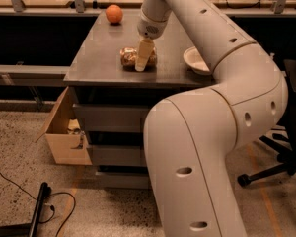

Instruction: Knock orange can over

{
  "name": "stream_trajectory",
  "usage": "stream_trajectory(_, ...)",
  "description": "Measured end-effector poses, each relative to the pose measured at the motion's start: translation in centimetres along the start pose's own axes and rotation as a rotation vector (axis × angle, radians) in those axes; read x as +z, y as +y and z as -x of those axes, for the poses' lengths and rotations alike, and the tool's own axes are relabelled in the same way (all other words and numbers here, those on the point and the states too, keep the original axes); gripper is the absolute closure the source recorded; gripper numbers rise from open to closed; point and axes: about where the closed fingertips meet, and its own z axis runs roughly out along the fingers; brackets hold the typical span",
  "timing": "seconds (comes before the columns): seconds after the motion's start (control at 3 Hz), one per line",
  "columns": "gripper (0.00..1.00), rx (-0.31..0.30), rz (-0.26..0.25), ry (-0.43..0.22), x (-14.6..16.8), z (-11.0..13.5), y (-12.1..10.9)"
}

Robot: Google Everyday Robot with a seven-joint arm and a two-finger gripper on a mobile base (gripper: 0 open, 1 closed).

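Note:
The orange can [129,57], with a brownish-orange and cream label, lies on its side on the dark table top [98,58] near the front edge. My gripper [141,65] hangs from the large white arm [207,38] and points down right in front of the can's right part. It covers that part, touching or almost touching it. The can's right end still shows just past the gripper.
A round orange fruit [114,14] sits at the table's back left. A white bowl [196,60] stands at the right, partly behind the arm. An open cardboard box [64,132] stands by the drawers, cables [39,211] lie on the floor, and a chair base [266,172] is at the right.

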Motion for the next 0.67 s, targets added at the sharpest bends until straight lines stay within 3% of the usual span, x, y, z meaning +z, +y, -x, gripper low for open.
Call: stream_trajectory(0.67,0.0,0.024,-0.01,-0.02,0.26,0.05,-0.28)
